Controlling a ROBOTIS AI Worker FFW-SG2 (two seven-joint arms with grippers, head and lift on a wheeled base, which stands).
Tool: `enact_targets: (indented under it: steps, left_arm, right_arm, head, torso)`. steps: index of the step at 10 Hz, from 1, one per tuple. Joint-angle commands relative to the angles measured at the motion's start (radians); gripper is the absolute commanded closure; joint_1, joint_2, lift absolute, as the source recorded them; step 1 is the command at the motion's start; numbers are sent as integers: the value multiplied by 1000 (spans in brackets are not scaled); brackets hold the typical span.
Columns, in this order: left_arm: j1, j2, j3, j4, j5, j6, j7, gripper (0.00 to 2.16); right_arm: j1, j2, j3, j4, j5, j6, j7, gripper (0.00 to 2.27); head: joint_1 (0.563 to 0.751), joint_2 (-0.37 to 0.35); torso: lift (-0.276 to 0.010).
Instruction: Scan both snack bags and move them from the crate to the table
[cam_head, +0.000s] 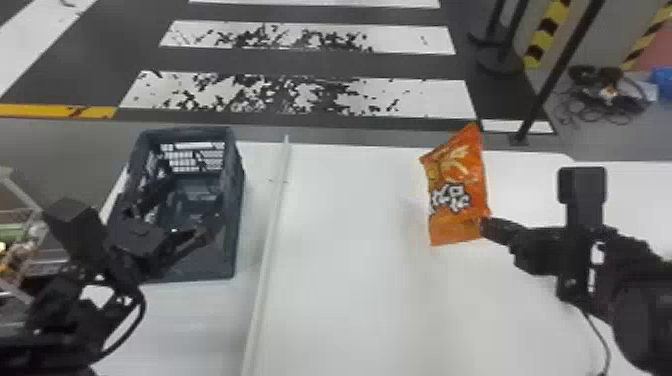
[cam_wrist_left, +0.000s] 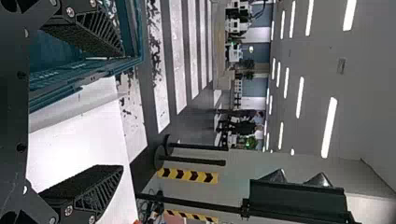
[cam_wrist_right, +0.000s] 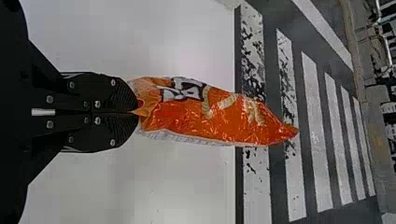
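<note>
Count: 1 bag (cam_head: 457, 185), right; 1 crate (cam_head: 212, 262), left; 2 grippers: left gripper (cam_head: 189, 204), right gripper (cam_head: 486, 227).

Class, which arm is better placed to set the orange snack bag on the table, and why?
Right, probably: the right end effector is shut on the orange bag, over the table. The left end effector is open, empty and by the crate.

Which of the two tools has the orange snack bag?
The right tool: its fingers are shut on one end of the orange snack bag. The left tool stands open, with nothing gripped between its fingers.
</note>
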Motion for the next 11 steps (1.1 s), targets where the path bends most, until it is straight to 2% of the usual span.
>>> enact_targets:
  steps: [1,2,3,4,5,6,9,10,11]
  left_arm:
    - [-2,-1,0,3,3,0,-2,151]
    - [-3,-1,-1,9,4,0,-8,151]
    - [-3,0,0,9,4,0,-8,151]
    - [0,0,6,12,10,0,-14,151]
    - [0,0,9,21,13,-6,-18,151]
    - [0,0,9,29,15,-12,-20,151]
    - [-2,0,8,39,18,-18,-20,151]
    - [-2,3,8,41,18,-18,-21,151]
    - [-2,3,8,43,19,-21,-21,151]
  right_arm:
    - [31,-47,188,-65,290,-8,-62,2246]
    - [29,-67,253,-34,356,-36,-96,2246]
    - [29,-83,328,-6,464,-54,-171,2246]
    - [32,-104,420,23,614,-45,-246,2250]
    - [40,-112,497,66,737,-45,-269,2250]
    - [50,-127,561,102,803,-57,-283,2250]
    - [80,-144,651,138,861,-69,-274,2186]
    - [103,-150,653,122,850,-131,-263,1568]
    - [115,-150,635,96,780,-161,-228,660]
  head:
    - [695,-7]
    - [695,-12]
    - [695,-12]
    - [695,-15]
    - [695,-21]
    - [695,-19]
    - [695,25]
    - [695,39]
    - [695,60]
  torso:
    - [-35]
    - [-35]
    - [-35]
    - [-35]
    - [-35]
    - [-35]
    - [-35]
    - [-35]
    - [-35]
